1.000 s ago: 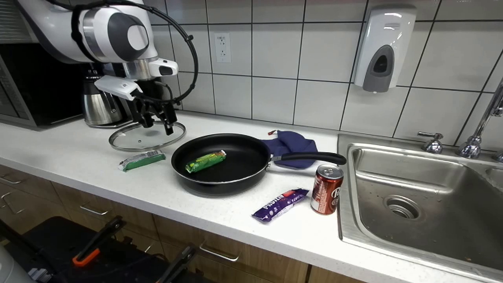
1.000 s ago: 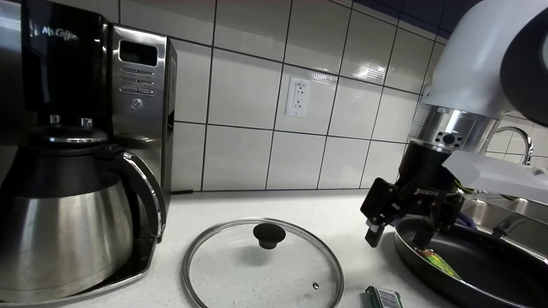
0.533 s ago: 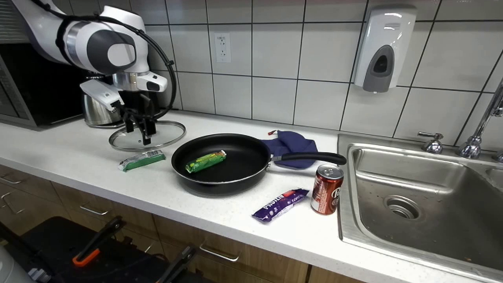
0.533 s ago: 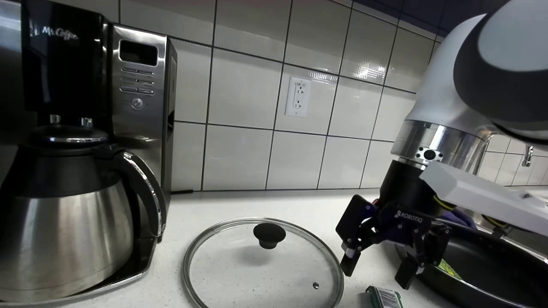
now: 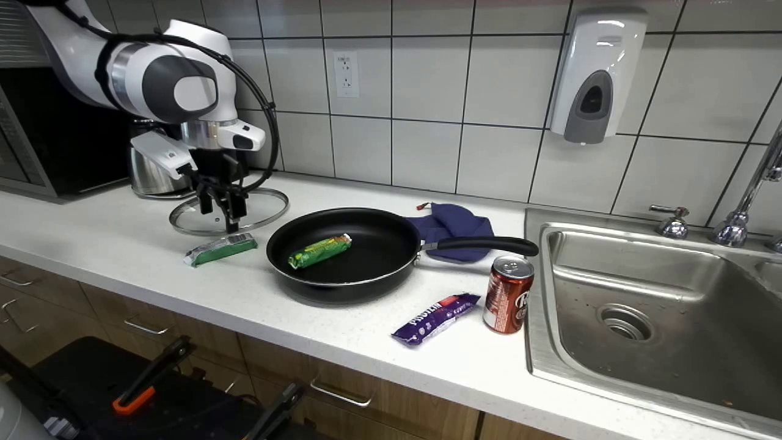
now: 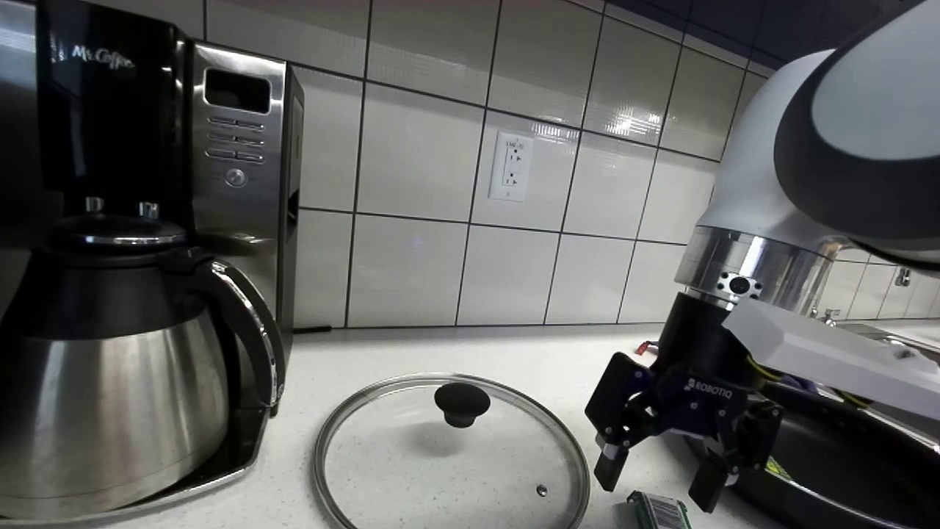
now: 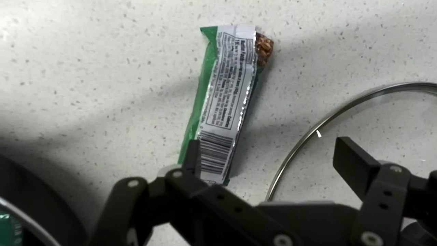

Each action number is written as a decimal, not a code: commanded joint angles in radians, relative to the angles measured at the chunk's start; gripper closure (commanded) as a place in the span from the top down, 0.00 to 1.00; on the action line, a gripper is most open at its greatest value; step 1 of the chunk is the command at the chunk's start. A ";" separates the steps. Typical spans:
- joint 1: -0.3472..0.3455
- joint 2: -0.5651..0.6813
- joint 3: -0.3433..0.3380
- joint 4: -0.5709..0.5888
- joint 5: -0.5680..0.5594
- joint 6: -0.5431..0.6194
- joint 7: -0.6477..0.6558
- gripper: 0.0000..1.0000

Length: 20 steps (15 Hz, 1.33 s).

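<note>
Spotter: How does your end effector [image 6: 659,477] stand?

Operator: Released. I have its fingers [image 6: 611,470] spread wide apart, pointing down toward the bench [image 5: 134,244].

Spotter: What's nearest to it?

Operator: A wrapped granola bar [image 7: 223,95], green and silver, lying on the bench just below the fingers in both exterior views. In my wrist view the finger on the picture's left overlaps its barcode end. Whether the two touch, I can't tell from here.

Spotter: And around that bar?

Operator: My wrist view puts it between two things, apart from each. One is the glass lid [image 6: 452,470], resting on the bench with its black knob [image 6: 461,404] up. The other is the black frying pan [image 5: 379,244], and in the pan I see a green-and-yellow snack bar [image 5: 319,251].

Spotter: What's beyond the pan?

Operator: In an exterior view, a dark blue cloth [image 5: 458,221] shows on both sides of the pan's handle [image 5: 482,243]. Nearer the bench's front edge, a purple protein bar [image 5: 435,319] lies just beside an upright red soda can [image 5: 508,299], which stands by the rim of the steel sink [image 5: 690,333].

Spotter: And past the lid?

Operator: I see the coffee maker [image 6: 110,117] with its steel carafe [image 6: 117,411] in place, and a white wall outlet [image 6: 511,167] on the tiles [image 6: 411,272] behind.
</note>
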 commanded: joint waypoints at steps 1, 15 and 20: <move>0.003 -0.012 -0.007 -0.026 -0.023 0.015 0.041 1.00; 0.016 0.044 -0.032 -0.077 -0.060 0.150 0.085 1.00; 0.029 0.051 -0.058 -0.077 -0.127 0.150 0.119 0.74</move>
